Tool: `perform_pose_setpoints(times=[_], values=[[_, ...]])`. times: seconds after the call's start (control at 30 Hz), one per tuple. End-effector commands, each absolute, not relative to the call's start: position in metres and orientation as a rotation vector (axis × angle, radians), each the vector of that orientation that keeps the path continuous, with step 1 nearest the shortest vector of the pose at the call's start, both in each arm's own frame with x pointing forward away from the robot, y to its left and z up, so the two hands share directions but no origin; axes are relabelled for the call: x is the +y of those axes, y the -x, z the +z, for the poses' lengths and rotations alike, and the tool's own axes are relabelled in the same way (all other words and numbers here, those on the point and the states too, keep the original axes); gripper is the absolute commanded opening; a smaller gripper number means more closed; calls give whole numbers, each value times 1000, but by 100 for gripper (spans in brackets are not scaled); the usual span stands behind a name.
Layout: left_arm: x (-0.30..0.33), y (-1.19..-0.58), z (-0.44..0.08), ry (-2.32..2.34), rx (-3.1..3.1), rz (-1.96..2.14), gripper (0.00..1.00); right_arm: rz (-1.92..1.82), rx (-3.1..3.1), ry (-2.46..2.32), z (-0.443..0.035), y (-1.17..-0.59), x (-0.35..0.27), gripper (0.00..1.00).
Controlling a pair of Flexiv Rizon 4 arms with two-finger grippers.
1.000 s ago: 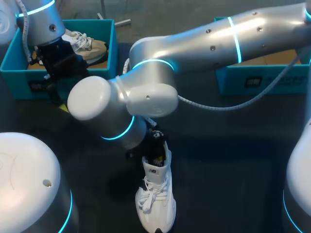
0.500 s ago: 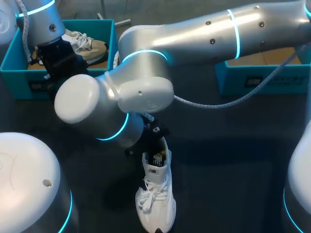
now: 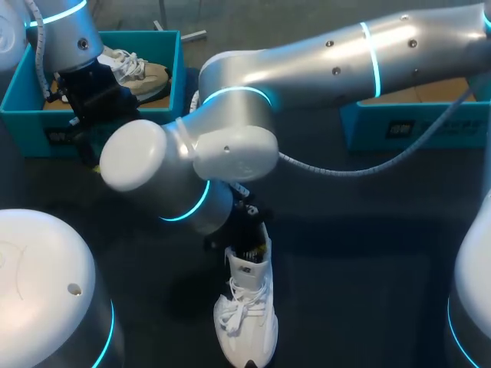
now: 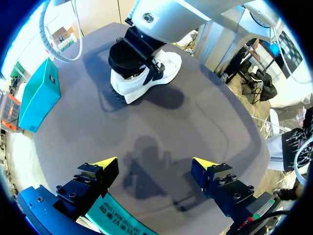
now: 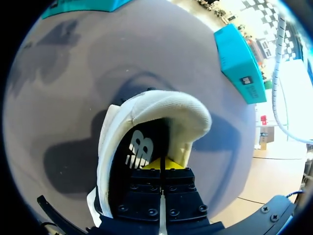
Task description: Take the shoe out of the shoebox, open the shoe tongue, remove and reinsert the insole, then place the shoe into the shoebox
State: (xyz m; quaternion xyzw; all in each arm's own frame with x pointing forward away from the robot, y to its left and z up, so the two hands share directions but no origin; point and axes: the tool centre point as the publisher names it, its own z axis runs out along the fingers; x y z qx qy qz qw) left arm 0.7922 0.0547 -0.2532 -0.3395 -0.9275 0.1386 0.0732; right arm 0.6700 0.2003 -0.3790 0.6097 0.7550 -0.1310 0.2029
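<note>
the white sneaker (image 3: 247, 318) stands upright on the dark table (image 3: 360, 253), near the front edge and a little left of the middle, its toe pointing toward the near side and its laces tied. the right arm (image 3: 330, 57) comes in from the far right, reaches past the middle and bends down over the heel end, so its black gripper blocks part of the overhead look at the shoe's opening.

the right gripper (image 5: 164, 164) is down inside that opening, its two yellow tips pressed together with only a thin seam between them, against the black insole (image 5: 122, 164). whether they pinch the insole cannot be made out. the padded white heel collar (image 5: 161, 105) curves around just ahead of the fingers.

the left arm (image 3: 65, 31) hangs at the far left over the teal shoebox (image 3: 17, 96). the left gripper (image 4: 154, 164) has its fingers spread wide with nothing between them, the box's edge just under it and the sneaker well ahead across the table. a beige shoe (image 3: 142, 73) lies in that shoebox. a second teal box (image 3: 399, 130) sits at the far right, partly hidden behind the right arm.
</note>
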Motion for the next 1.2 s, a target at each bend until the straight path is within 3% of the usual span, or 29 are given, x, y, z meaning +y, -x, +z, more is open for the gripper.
perform_pose_setpoints(times=[0.03, 0.4, 0.93, 1.2], values=[[55, -792, -253, 1019, -2787, 413, 100, -104, 1248, -2370, -392, -669, 200, 0], [55, -792, -253, 1019, -2787, 413, 100, -104, 1302, -2470, -417, -671, 203, 0], [55, -792, -253, 1019, -2787, 413, 100, -4, 1374, -2439, -358, -675, 218, 0], [55, -792, -253, 1019, -2787, 413, 100, 58, 1452, -2561, -392, -678, 227, 0]])
